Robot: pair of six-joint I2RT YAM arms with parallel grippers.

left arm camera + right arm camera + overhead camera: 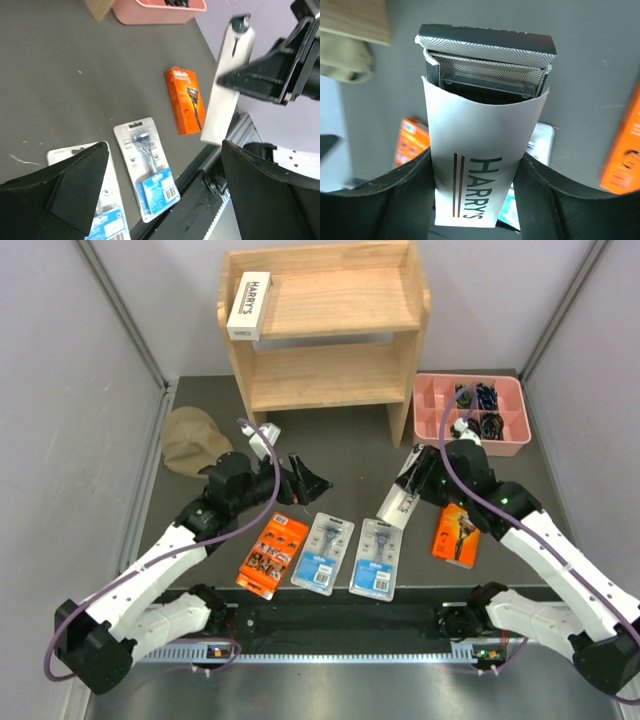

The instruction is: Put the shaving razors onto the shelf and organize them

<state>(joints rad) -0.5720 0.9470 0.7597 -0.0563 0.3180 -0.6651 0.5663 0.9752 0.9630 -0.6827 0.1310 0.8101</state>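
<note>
My right gripper (pixel 422 480) (pixel 477 200) is shut on a long white HARRY'S box (pixel 398 508) (pixel 480 160), its sleeve bowed between the fingers and its patterned inner box showing at the far end. A second HARRY'S box (pixel 250 303) lies at the left of the top tier of the light-wood shelf (pixel 330 375). On the table in front of the arms lie an orange pack (pixel 272 555), two blue-labelled blister packs (pixel 323 553) (pixel 377 558) and another orange pack (pixel 457 534). My left gripper (pixel 305 483) (pixel 165 195) hangs open over the blister packs (pixel 146 167), holding nothing.
A pink compartmented tray (pixel 512 445) with small dark items stands right of the shelf. An olive cap (pixel 190 440) lies at the left by the wall. Grey walls close in both sides. A black rail runs along the near edge.
</note>
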